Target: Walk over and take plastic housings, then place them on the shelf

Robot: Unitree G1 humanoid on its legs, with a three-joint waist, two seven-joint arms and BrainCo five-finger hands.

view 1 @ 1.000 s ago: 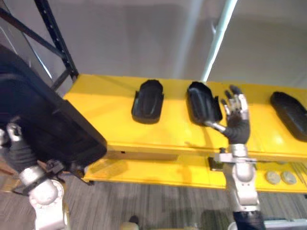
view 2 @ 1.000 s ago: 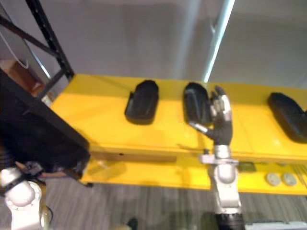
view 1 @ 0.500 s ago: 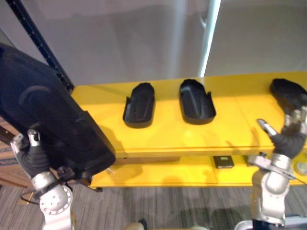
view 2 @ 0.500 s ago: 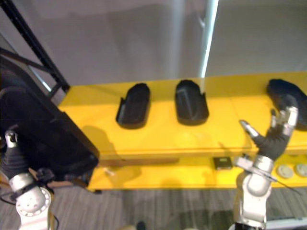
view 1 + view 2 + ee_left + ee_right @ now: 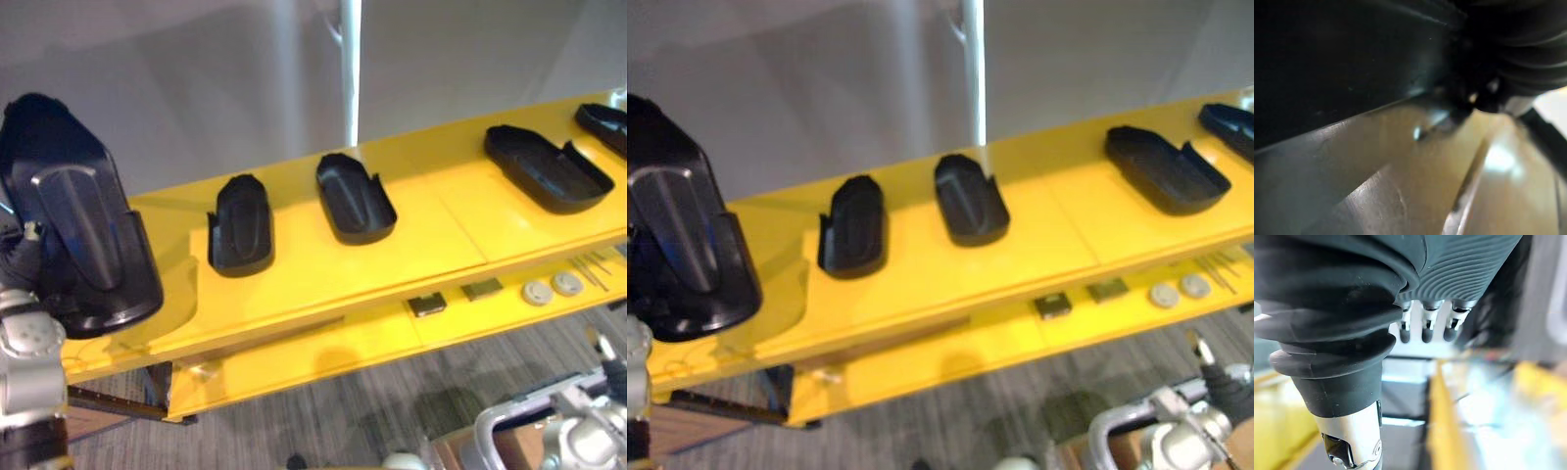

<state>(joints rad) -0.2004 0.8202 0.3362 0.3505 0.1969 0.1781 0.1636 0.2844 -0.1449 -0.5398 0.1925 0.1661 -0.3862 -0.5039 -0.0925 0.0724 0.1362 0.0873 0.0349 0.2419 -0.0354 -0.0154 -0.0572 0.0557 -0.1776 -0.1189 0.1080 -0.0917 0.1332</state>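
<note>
A large black plastic housing (image 5: 76, 230) stands tilted over the left end of the yellow shelf (image 5: 323, 269), carried by my left hand (image 5: 18, 262) from behind; its fingers are hidden. In the left wrist view the housing's dark wall (image 5: 1342, 63) hangs just above the shelf surface (image 5: 1400, 191); I cannot tell if they touch. Several smaller black housings lie along the shelf: one (image 5: 240, 225), a second (image 5: 355, 196), a third (image 5: 545, 166), a fourth. My right hand (image 5: 1218, 377) hangs low at the lower right, away from the shelf, its fingers (image 5: 1423, 330) straight and holding nothing.
A lower yellow shelf holds two small dark squares (image 5: 427, 305) and two round discs (image 5: 549, 288). A white post (image 5: 350, 69) rises behind the shelf against a grey wall. Grey carpet lies below.
The camera has swung, so the shelf now slants. My right hand has dropped from the shelf front to the lower right. The left hand has turned the big housing at the shelf's left end.
</note>
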